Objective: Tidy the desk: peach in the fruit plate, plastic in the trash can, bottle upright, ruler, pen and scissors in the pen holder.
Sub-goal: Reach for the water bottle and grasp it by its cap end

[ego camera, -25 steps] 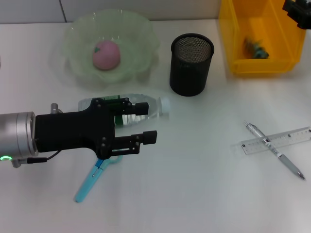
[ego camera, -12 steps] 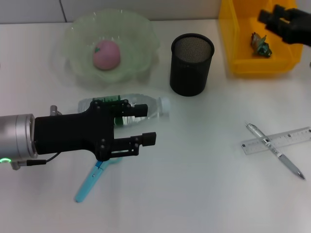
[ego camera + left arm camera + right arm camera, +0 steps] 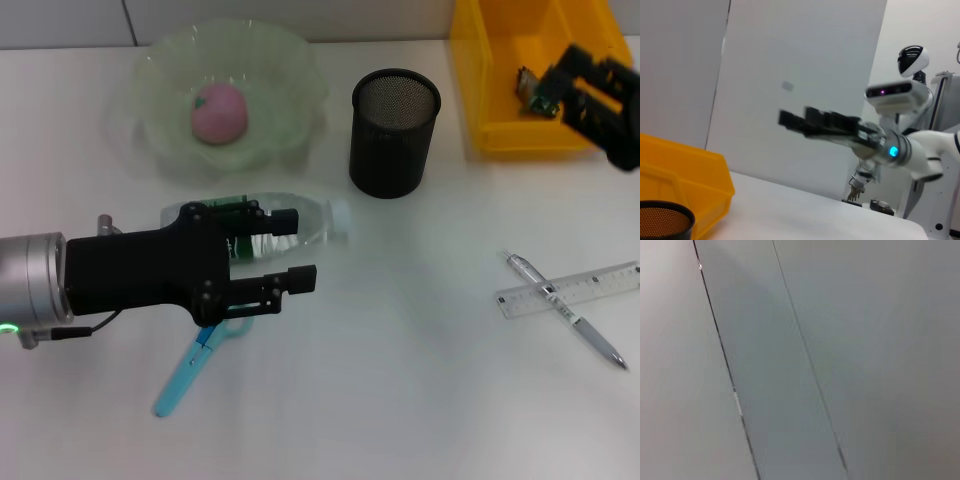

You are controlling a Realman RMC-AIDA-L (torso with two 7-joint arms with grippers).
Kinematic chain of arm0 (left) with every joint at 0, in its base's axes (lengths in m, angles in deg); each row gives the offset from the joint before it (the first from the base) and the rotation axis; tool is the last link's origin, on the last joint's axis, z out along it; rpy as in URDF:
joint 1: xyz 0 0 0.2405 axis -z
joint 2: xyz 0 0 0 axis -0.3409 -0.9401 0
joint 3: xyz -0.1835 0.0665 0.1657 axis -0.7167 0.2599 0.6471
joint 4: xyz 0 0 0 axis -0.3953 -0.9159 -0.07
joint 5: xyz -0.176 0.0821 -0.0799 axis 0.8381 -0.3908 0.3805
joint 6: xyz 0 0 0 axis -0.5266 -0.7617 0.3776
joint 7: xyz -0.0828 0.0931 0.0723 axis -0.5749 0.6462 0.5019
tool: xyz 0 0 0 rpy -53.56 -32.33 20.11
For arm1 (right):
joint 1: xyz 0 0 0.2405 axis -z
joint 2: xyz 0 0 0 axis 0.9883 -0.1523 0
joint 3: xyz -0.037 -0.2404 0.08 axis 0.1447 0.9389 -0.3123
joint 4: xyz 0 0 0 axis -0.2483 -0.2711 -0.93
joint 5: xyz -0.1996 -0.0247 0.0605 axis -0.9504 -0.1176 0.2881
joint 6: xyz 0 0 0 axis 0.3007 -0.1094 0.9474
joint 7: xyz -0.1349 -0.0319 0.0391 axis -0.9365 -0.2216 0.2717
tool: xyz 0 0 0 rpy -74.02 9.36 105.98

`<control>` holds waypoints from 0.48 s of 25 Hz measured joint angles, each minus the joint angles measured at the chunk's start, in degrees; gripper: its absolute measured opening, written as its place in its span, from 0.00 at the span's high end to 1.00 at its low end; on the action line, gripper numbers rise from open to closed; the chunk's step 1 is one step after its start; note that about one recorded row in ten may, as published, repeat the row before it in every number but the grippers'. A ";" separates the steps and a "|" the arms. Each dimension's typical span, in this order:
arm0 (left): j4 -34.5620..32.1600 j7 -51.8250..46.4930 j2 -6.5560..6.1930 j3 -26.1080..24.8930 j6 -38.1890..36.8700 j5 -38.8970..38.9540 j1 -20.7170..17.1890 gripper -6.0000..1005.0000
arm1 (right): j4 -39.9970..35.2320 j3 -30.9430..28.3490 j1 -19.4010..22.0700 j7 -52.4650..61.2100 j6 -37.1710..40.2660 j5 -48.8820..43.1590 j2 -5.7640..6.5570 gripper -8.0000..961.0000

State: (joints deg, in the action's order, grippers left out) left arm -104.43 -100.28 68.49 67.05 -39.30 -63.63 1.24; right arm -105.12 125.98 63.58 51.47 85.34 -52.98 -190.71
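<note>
The left gripper (image 3: 293, 247), fingers spread, is held over the lying bottle (image 3: 300, 222); the right gripper (image 3: 572, 82), fingers parted, is poised over the trash can (image 3: 480, 85).

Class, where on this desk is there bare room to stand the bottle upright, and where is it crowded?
Bare desk lies between the scissors and the crossed pen and ruler. Crowded: the bottle, under the left gripper, lies near the fruit plate and pen holder.

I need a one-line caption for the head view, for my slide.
Left gripper open beside the lying bottle; right gripper near the trash can.
</note>
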 joint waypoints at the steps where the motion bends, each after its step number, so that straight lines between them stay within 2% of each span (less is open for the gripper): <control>1: 0.00 0.00 0.01 -0.26 -0.06 -0.07 0.01 0.34 | 0.85 0.02 0.42 -0.02 0.62 -0.01 0.01 0.47; 12: 0.00 0.00 0.04 -0.62 0.40 -0.12 0.53 0.34 | 8.29 0.66 3.10 -7.48 3.03 -1.19 -0.12 0.25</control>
State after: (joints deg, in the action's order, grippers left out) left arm -104.44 -100.28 68.54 66.44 -38.90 -63.75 1.77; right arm -96.82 126.64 66.68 44.00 88.37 -54.17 -190.84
